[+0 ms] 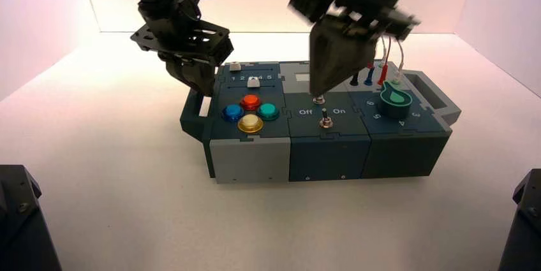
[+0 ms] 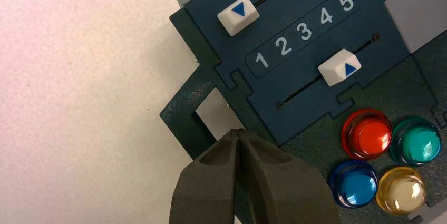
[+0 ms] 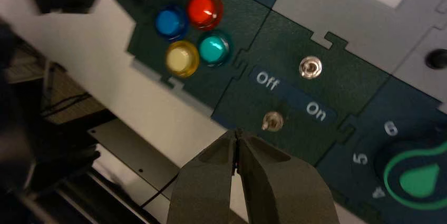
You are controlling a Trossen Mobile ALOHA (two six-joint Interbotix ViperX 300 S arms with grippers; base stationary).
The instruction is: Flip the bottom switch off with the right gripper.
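The bottom switch (image 3: 272, 122) is a small silver toggle between the white words "Off" and "On" on the dark-blue middle panel; it also shows in the high view (image 1: 326, 120). My right gripper (image 3: 237, 132) is shut and empty. Its wedge tip hangs above the switch panel, close to the bottom switch and apart from the lever. In the high view the right gripper (image 1: 317, 92) reaches down over the middle panel. My left gripper (image 2: 238, 132) is shut and empty over the box's left handle (image 2: 184, 121).
A like toggle (image 3: 310, 67) without words stands just behind the bottom switch. Red (image 1: 250, 101), blue, green and yellow buttons lie left of it, with two white sliders (image 2: 340, 67) behind them. A green knob (image 1: 395, 99) and wires (image 1: 383, 73) are on the right.
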